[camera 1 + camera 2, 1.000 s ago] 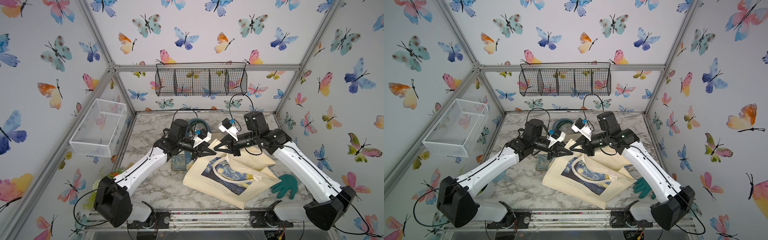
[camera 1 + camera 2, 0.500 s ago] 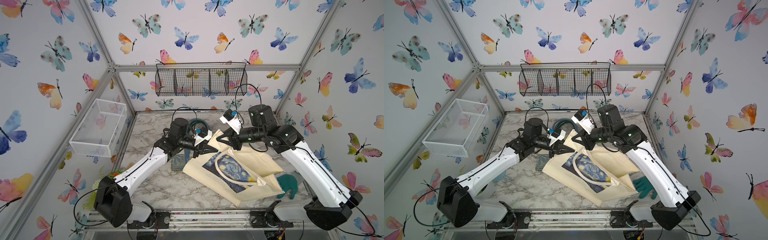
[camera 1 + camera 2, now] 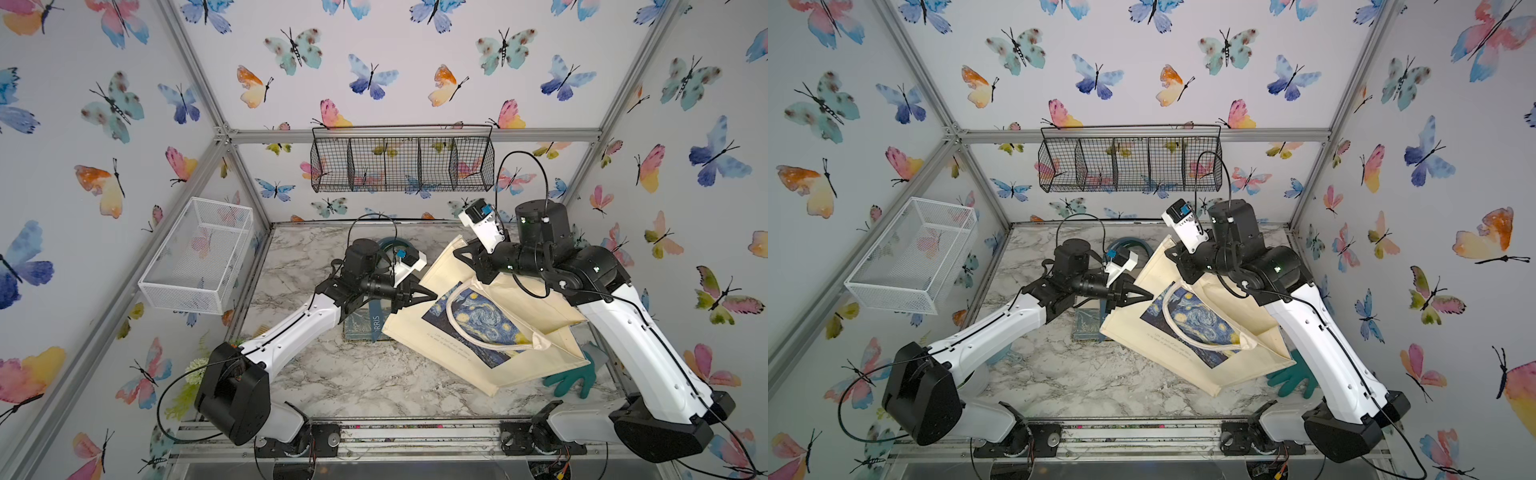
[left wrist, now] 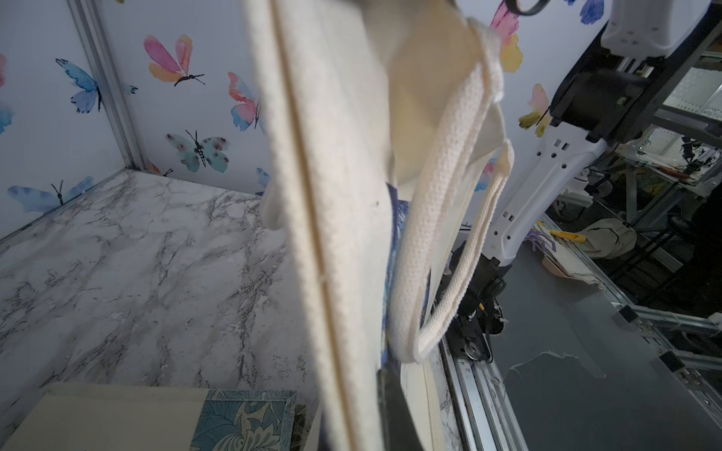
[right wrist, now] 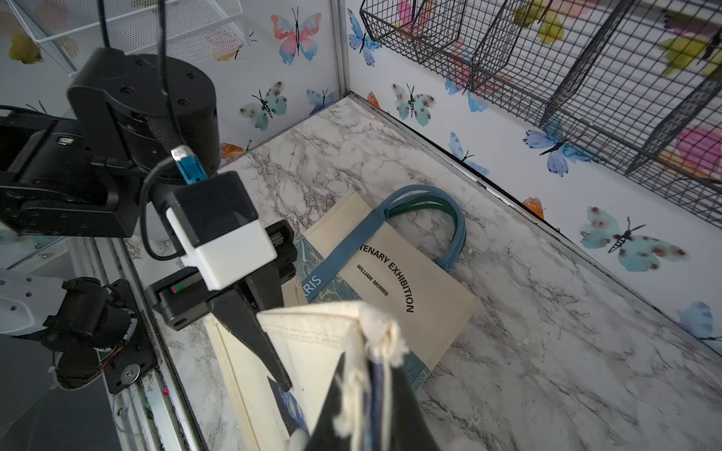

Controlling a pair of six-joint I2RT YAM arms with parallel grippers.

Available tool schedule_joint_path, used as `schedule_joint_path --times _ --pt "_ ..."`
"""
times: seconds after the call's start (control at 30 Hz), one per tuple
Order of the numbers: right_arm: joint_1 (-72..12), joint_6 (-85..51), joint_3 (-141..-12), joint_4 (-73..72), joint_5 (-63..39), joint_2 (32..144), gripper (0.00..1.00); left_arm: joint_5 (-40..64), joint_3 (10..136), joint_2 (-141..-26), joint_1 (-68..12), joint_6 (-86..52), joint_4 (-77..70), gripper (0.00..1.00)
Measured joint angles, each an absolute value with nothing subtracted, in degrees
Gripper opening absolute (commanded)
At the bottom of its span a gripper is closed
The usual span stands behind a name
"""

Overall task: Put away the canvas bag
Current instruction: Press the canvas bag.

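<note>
While both arms grip it, the canvas bag (image 3: 498,332) hangs as a tilted sheet just beside the flat bag (image 3: 365,324), on that bag's right-arm side, print up. Its high corner is above the flat bag's far end. From there the longest visible edge slopes down and away toward the green glove (image 3: 573,380). The side with the handle strap (image 3: 469,328) faces the right arm, and the strap loops loose over the print. The low corner looks down on the table (image 3: 353,374), but contact isn't clear. In both top views the nearest corner overlaps the flat bag's edge; can't tell if they touch.

Room: bare marble in front of the flat bag and beyond its far end. The black wire basket (image 3: 403,164) is on the wall well above the flat bag, the white basket (image 3: 199,257) on the wall to its left-arm side.

Left gripper (image 3: 426,296): jaws closed tight, pinching the bag's side edge over the flat bag. Right gripper (image 3: 462,254): jaws nearly together, clamped on the frayed high corner.
</note>
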State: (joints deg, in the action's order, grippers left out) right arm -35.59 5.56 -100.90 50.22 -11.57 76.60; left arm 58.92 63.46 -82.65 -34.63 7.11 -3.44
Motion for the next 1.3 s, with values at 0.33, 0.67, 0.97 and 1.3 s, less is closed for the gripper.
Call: schedule_joint_path --times 0.33,0.67,0.97,1.3 --pt "-35.5 5.6 -102.9 51.4 -7.9 77.5 0.02 54.6 57.4 -80.2 -35.4 5.3 -6.4 0.13" --pt "-35.6 6.9 -108.3 54.3 -6.4 80.9 0.02 46.5 54.4 -78.0 -38.1 3.4 -9.6 0.33" --pt "-35.2 7.3 -110.5 53.2 -5.0 82.2 0.02 44.4 51.9 -77.7 -38.3 2.7 -7.0 0.07" --pt "-35.1 7.4 -114.1 51.5 -2.6 84.7 0.02 43.1 50.9 -77.6 -38.4 1.6 -5.9 0.03"
